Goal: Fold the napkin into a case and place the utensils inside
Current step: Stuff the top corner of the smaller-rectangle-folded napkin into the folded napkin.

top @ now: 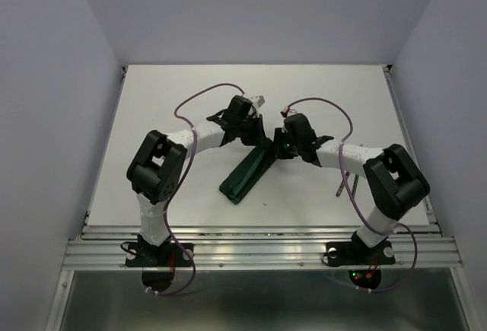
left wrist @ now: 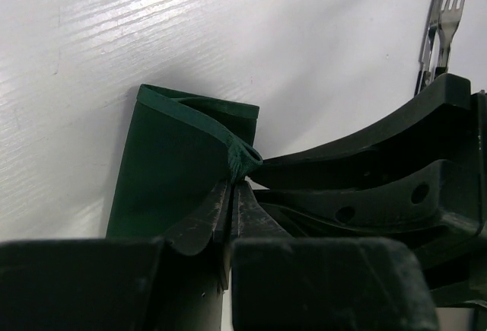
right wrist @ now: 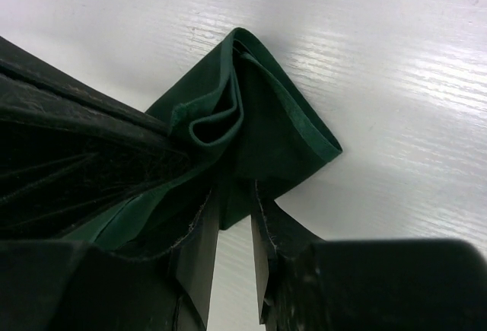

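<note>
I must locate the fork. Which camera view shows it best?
The left wrist view: the fork shows its tines clearly at the top right, beside the knife. The top external view gives only a thin sliver by the right arm. The right wrist view shows no fork.

White table [top: 190, 95], matte, with a faint streaked grain showing close up in both wrist views. Pale grey-lilac walls [top: 46, 80] stand at left, back and right. A ribbed aluminium rail [top: 259, 249] runs along the near edge, with a dark glossy panel [top: 259, 300] below it.
</note>
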Available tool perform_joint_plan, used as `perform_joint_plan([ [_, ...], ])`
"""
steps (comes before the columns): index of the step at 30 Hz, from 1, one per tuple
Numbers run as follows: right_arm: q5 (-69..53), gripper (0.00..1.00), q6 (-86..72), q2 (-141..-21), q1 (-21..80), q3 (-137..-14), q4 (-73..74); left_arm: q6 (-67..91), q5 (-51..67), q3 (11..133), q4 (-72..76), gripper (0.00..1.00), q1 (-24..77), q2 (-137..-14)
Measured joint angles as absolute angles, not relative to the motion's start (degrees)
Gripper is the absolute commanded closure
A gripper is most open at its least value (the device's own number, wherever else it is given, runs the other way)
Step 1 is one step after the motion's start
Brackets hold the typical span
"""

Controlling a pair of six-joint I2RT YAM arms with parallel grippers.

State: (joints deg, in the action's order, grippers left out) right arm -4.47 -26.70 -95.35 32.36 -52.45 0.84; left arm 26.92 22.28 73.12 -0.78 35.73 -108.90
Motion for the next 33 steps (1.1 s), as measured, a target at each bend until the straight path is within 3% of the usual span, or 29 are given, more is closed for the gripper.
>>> perform_joint_plan([
  [21, 1.8, 0.70, -24.3, -102.7, 35.4, -58.3, 1.4, 27.6, 23.4, 72.2, 1.1, 1.00, 34.2, -108.9],
  [25, 3.9, 0.76, -23.8, -102.8, 35.7, -58.4, 1.6, 27.6, 23.6, 72.2, 1.1, 1.00, 34.2, -108.9],
  [28, 5.6, 0.90, -23.6, -102.8, 35.8, -58.5, 2.0, 27.8, 24.0, 72.2, 1.1, 1.00, 34.3, -108.9],
  [33, 8.3, 0.93, -23.5, -102.8, 35.8, -58.5, 2.3, 28.0, 24.5, 72.2, 1.1, 1.00, 34.4, -108.9],
])
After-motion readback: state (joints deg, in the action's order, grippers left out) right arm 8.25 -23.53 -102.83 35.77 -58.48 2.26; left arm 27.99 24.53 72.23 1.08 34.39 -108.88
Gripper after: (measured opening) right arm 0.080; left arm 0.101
